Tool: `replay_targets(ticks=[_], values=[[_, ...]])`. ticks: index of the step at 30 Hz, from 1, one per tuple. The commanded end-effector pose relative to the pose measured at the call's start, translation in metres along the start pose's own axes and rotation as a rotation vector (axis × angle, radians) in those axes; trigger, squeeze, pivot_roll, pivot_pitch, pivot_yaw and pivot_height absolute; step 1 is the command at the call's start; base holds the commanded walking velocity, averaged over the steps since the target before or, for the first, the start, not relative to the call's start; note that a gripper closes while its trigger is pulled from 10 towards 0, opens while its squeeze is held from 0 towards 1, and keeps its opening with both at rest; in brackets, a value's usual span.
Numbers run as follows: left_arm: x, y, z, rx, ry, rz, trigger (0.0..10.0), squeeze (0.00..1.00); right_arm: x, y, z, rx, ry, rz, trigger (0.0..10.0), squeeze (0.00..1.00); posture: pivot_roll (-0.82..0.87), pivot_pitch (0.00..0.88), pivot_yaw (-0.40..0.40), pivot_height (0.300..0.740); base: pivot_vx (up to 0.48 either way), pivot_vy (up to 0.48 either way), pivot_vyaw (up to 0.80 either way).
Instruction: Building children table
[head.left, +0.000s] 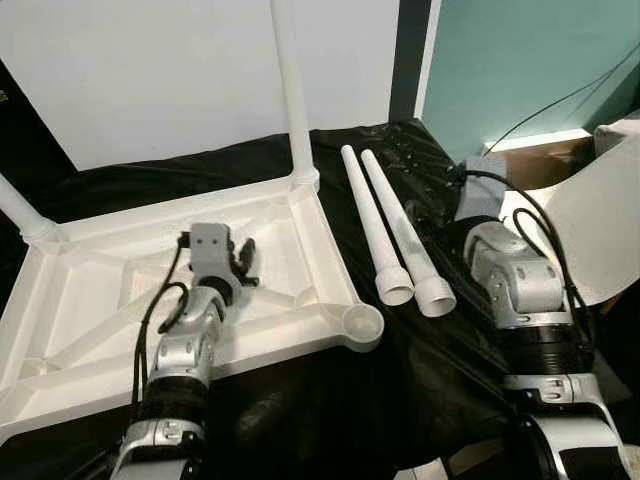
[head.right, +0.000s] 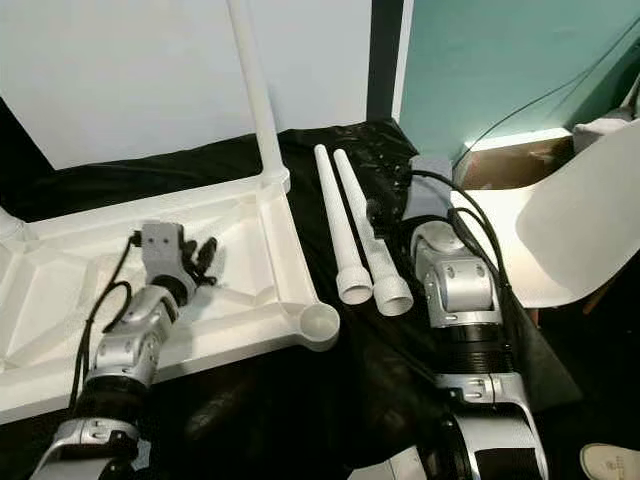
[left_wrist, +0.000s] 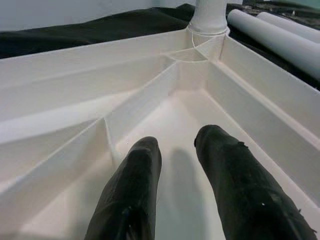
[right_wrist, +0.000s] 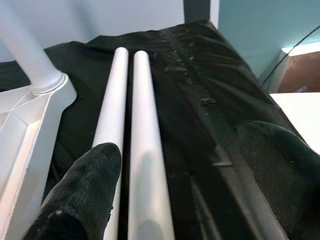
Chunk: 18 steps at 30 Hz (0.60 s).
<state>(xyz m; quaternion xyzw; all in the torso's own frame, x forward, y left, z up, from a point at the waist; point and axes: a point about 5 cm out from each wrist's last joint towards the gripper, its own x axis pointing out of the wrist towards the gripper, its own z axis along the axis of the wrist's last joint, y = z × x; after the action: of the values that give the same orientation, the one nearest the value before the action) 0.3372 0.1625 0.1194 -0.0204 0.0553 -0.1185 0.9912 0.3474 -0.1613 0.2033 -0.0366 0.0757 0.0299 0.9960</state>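
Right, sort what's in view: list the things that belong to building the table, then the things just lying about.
Belongs to the job:
- upturned white plastic tabletop, two legs already standing in its corners
- two loose white tapered plastic legs on the black cloth
- empty round corner socket
- left gripper, open over the tabletop
- right gripper, open by the loose legs

Just lying about:
- white moulded chair
- brown cardboard box

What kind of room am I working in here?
Likely a home room used for furniture assembly: an upturned white tabletop and two loose legs lie on a black sheet, with a white chair beside.
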Motion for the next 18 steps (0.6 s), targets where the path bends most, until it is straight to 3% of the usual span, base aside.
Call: replay_targets(ticks=[1,8,13,18], values=[[0.004,0.001,-0.005,0.019,0.034,0.039,10.0,0.00,0.001,-0.001,-0.001,0.018,0.025,-0.008,10.0,0.00,-0.10,0.000,0.068,0.740,0.000,0.000,0.00],[0.013,-0.012,0.008,0.050,0.001,-0.026,10.0,0.00,0.008,0.008,-0.015,0.049,0.082,-0.020,10.0,0.00,-0.10,0.000,0.090,0.740,0.000,0.000,0.00],[0.004,-0.008,-0.007,0.096,0.055,-0.027,10.0,0.00,0.004,0.012,-0.032,0.076,0.140,-0.009,10.0,0.00,-0.09,0.000,0.101,0.740,0.000,0.000,0.00],[0.008,-0.004,-0.003,0.113,0.046,-0.015,10.0,0.00,0.010,0.014,-0.038,0.076,0.166,-0.001,10.0,0.00,-0.08,0.000,0.103,0.740,0.000,0.000,0.00]])
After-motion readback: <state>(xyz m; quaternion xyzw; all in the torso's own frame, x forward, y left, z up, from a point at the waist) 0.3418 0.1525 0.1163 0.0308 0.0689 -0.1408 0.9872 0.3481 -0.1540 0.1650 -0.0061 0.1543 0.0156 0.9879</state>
